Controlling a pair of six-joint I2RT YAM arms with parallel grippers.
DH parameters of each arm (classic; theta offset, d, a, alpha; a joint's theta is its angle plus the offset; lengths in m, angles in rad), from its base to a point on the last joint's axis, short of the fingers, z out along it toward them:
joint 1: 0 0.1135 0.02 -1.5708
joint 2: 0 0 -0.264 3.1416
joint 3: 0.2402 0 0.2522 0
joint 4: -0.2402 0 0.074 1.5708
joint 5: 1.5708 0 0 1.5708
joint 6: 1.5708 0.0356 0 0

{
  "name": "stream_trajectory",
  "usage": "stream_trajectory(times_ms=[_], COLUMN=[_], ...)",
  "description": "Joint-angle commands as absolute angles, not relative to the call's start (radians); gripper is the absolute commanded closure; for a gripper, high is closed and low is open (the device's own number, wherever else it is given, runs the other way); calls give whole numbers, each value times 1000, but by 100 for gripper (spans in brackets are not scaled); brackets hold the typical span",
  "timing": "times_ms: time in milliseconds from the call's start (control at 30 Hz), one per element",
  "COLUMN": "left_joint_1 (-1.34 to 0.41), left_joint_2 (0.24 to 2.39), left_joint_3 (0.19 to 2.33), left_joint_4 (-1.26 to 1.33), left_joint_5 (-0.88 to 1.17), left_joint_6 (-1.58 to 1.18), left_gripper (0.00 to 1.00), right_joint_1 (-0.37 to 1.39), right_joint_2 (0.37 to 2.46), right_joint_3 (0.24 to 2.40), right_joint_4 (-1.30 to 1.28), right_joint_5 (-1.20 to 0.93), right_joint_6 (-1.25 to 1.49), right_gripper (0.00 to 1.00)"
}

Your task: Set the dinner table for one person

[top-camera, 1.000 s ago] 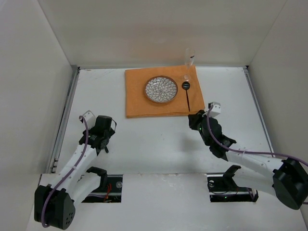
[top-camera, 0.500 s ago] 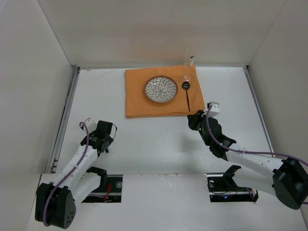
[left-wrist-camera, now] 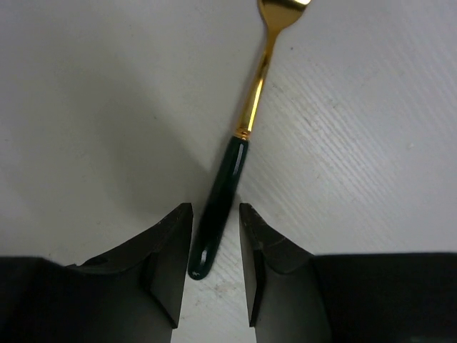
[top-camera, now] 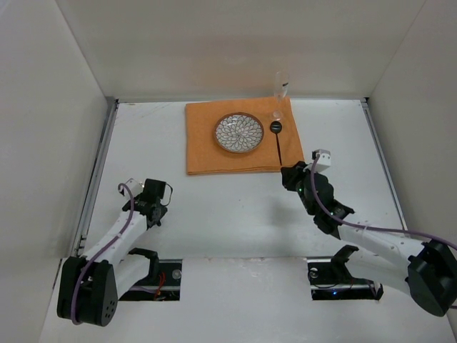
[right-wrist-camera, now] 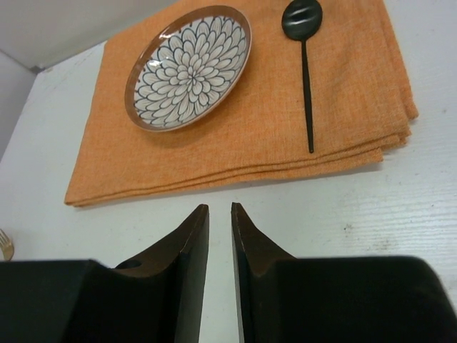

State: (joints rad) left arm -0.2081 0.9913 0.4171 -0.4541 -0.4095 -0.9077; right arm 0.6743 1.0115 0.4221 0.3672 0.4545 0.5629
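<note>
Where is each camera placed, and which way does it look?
Top: above and behind the bases, looking down on the table; left arm and right arm show.
Left wrist: looks steeply down at a fork; own fingers flank its handle.
Right wrist: low, facing mat, plate and spoon; own fingers show.
Shared: top and right wrist both see mat, plate, spoon.

Bright, even, diffuse light fills the white table (top-camera: 228, 207); shadows on it are faint and soft-edged. Both wrist views are sharp, and small glints show on the glossy fork (left-wrist-camera: 227, 179).
</note>
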Motion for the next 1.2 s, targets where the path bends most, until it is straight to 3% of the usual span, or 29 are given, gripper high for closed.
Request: stream_trajectory(times_ms=[0,167,300,500,800,1167], left_joint_1=[-183,-186,-180,-183,-310,-505], left_joint_2=[1003,1000,1012,852,822,1198], left_joint_3=[390,374,354,313,452,794], left_joint_4=[-439,-411,-368,-313,-311,-59], left_joint_5=[-353,-348,-318,-321,-393,-373], left_joint_6=[-920,-922,-922,-905,-804,-560], left_gripper=[71,77,91,99,100,100], right_joint_1=[659,657,650,648,648,643], right_joint_2=[982,983,986,985,988,983], right_joint_3=[433,433,430,422,417,416], right_joint_4=[400,400,402,417,436,436], right_joint_5=[448,448,446,445,446,443], right_joint_6=[551,551,555,558,557,560], right_gripper=[75,74,72,56,52,52])
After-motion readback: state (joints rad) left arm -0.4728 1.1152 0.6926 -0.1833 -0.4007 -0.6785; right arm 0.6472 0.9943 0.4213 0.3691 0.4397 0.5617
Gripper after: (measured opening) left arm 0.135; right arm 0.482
